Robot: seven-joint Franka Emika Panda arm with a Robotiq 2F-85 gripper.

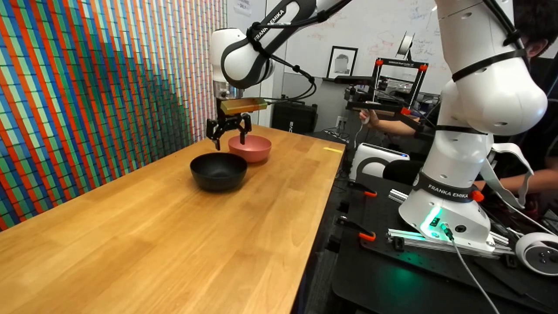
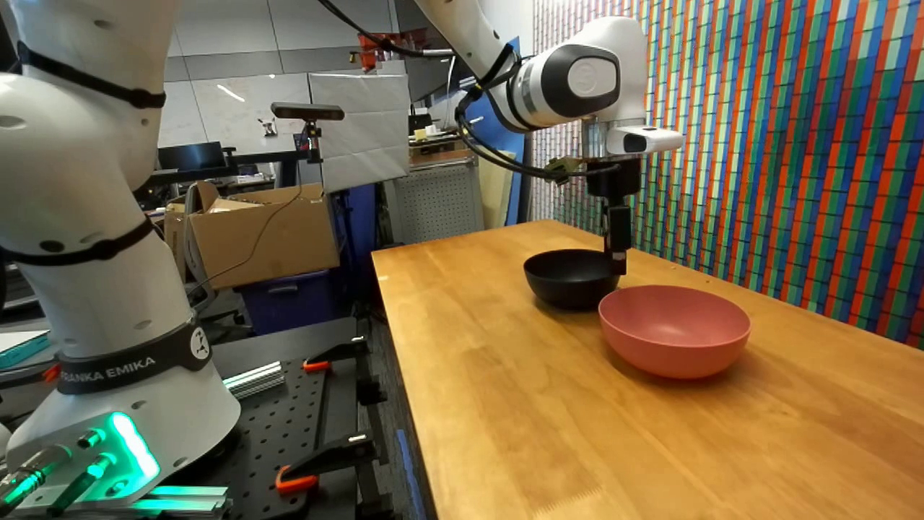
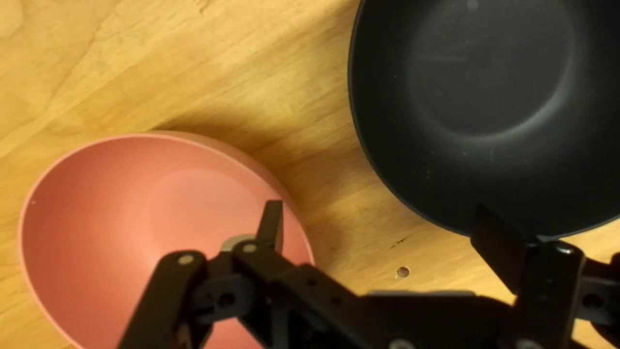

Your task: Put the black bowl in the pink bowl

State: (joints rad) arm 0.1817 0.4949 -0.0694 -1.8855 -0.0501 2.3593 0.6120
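The black bowl (image 1: 219, 178) stands upright on the wooden table, and it also shows in an exterior view (image 2: 564, 280). The pink bowl (image 1: 255, 149) stands upright close beside it and also shows in an exterior view (image 2: 671, 336). In the wrist view the black bowl (image 3: 484, 160) is at upper right and the pink bowl (image 3: 121, 208) at lower left, with bare wood between them. My gripper (image 1: 229, 144) is open and empty above the bowls. In the wrist view the gripper (image 3: 378, 208) has one finger over the pink bowl's edge and one over the black bowl's rim.
The wooden table (image 1: 174, 244) runs along a wall of coloured strips (image 1: 109, 78). A piece of yellow tape (image 1: 333, 150) lies near the table's edge. The robot base (image 1: 444, 213) stands on a black bench beside the table, with orange-tipped clamps (image 2: 297, 480).
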